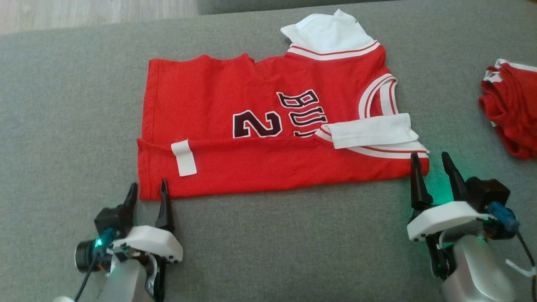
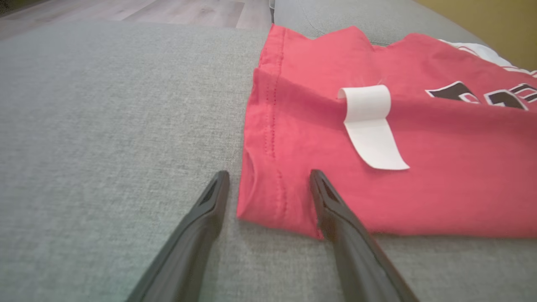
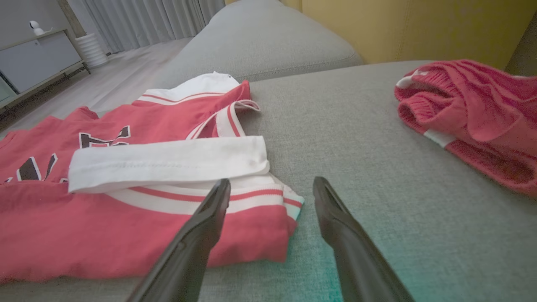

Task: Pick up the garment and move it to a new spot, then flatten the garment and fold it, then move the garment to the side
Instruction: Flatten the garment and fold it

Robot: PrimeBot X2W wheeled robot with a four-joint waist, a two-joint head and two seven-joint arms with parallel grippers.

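The garment (image 1: 260,126) is a red jersey with white sleeves and dark lettering, lying flat on the grey couch with its near edge folded over along its length. A white tag (image 1: 183,158) sticks out of that fold. My left gripper (image 1: 147,189) is open at the jersey's near-left corner (image 2: 268,205), one finger over the cloth and one beside it. At the near-right corner (image 3: 268,235) my right gripper (image 1: 430,158) is open too, its left finger over the red-and-white trim. Neither holds anything.
A second red garment (image 1: 512,113) lies crumpled at the right of the couch (image 1: 63,105). Wooden floor (image 1: 84,12) shows beyond the couch's far edge. In the right wrist view a couch cushion (image 3: 260,37) and a yellow wall (image 3: 398,25) stand behind.
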